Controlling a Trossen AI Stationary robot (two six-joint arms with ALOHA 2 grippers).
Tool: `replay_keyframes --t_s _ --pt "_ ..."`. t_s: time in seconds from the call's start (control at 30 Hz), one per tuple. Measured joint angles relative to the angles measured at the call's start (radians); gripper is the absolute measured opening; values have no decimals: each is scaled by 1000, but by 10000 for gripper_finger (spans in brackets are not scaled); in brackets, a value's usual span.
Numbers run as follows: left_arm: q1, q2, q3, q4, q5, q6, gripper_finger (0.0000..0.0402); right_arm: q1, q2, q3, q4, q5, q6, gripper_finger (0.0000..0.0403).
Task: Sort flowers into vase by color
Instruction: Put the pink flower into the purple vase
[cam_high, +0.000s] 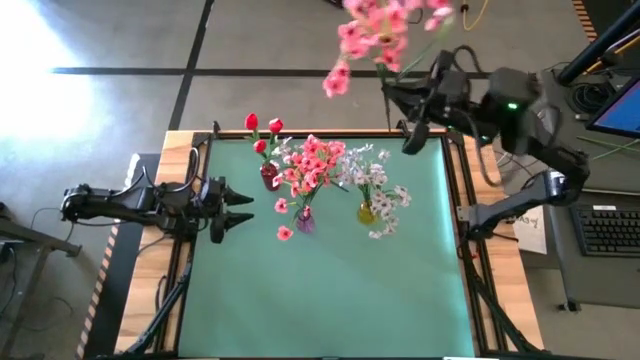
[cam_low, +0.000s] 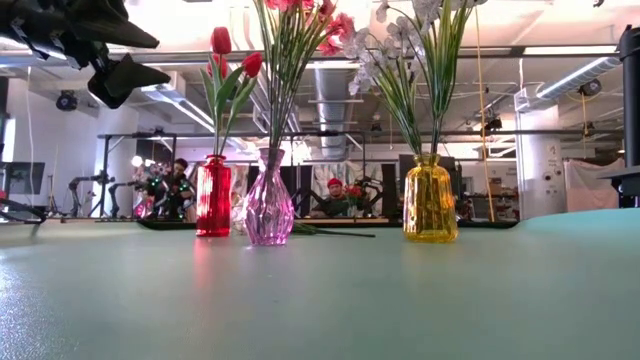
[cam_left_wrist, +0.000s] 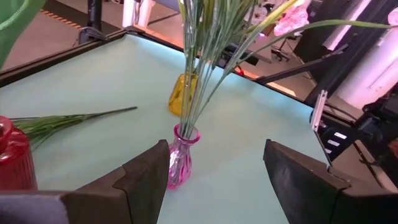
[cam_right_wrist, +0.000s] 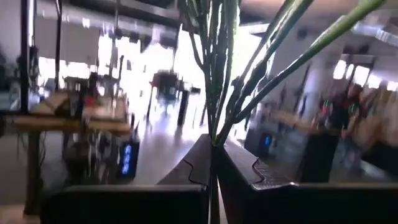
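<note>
- Now the right gripper is clamped on the stem of a pink spray, held high beyond the table's far edge.
- Next, I judge: carry it to the pink vase, below and leftward, and lower the stem in.
- Room is tight there: red vase and yellow vase flank it.
- Beyond these, the left gripper waits with fingers spread.

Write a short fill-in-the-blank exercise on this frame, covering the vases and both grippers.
1. The right gripper is shut on a spray of ____ flowers.
2. The white flowers stand in the ____ vase.
3. The left gripper is ____ and holds nothing.
4. The red vase stands beside the ____ vase.

Missing words: pink; yellow; open; pink
</note>
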Motion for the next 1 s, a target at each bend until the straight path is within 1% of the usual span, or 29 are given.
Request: replay_keyframes --t_s 0.07,0.17,0.23,0.3,0.37,0.43,0.5,0.63,0.73,0.8,1.0 --pt "0 6 0 2 0 0 249 40 -2 23 42 16 -17 12" --pt "0 15 0 9 -1 0 249 94 3 60 117 -10 4 12" --pt "0 24 0 17 -6 0 249 122 11 76 165 -59 69 12" --pt "0 35 0 29 -9 0 249 150 23 82 205 -141 132 12" --pt "0 48 0 54 -8 -6 249 192 43 68 259 -227 163 12" --pt "0 61 0 74 -5 -9 249 265 71 42 317 -239 148 12" --pt "0 75 0 83 -2 -13 249 350 107 17 375 -200 100 12" --pt "0 95 0 88 -2 -14 249 492 186 -1 452 8 -32 12" --pt "0 105 0 88 -2 -14 249 557 224 14 464 131 -89 12" --pt "0 108 0 88 -2 -11 249 584 239 17 459 161 -92 12" --pt "0 108 0 89 -1 -6 249 613 248 1 402 147 -8 12"
